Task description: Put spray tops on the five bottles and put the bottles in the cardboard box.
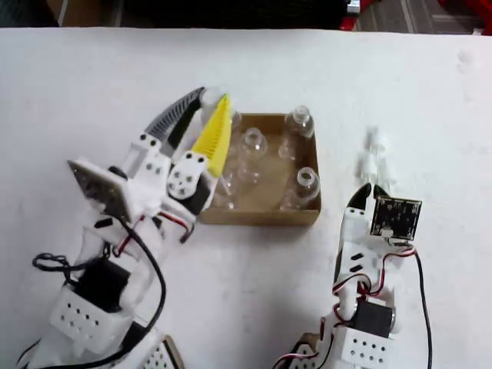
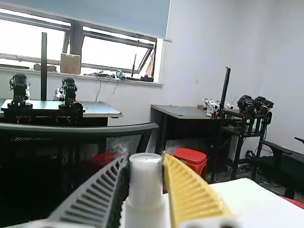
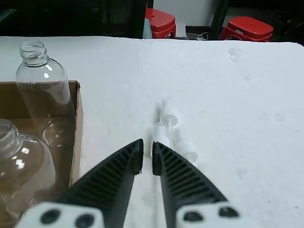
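Observation:
My left gripper hangs over the left end of the cardboard box, tilted up toward the room. Its black and yellow fingers are shut on a white spray top. Several clear, capless bottles stand upright in the box. My right gripper rests low on the table right of the box, its jaws nearly together with nothing between them. Just beyond its tips lie a few loose white spray tops. A bottle stands in the box's near corner.
The white table stretches wide on all sides of the box. Black cables trail by the left arm's base. Behind the table's far edge stand chairs, red stools and desks.

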`<act>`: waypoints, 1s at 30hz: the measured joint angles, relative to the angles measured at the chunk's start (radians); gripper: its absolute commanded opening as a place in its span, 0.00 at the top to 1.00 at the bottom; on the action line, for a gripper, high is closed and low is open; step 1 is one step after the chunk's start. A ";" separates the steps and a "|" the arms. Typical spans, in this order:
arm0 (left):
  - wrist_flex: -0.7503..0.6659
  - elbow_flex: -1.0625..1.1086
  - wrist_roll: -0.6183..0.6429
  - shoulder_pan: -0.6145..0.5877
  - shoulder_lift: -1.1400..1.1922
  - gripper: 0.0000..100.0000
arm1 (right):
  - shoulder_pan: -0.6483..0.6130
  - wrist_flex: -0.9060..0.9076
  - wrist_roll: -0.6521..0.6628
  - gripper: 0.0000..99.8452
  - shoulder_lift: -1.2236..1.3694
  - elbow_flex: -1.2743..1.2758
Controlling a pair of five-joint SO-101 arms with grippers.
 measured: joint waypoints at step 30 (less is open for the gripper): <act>-0.330 0.104 -0.198 0.034 0.133 0.98 | 0.000 0.000 0.000 0.98 0.000 0.000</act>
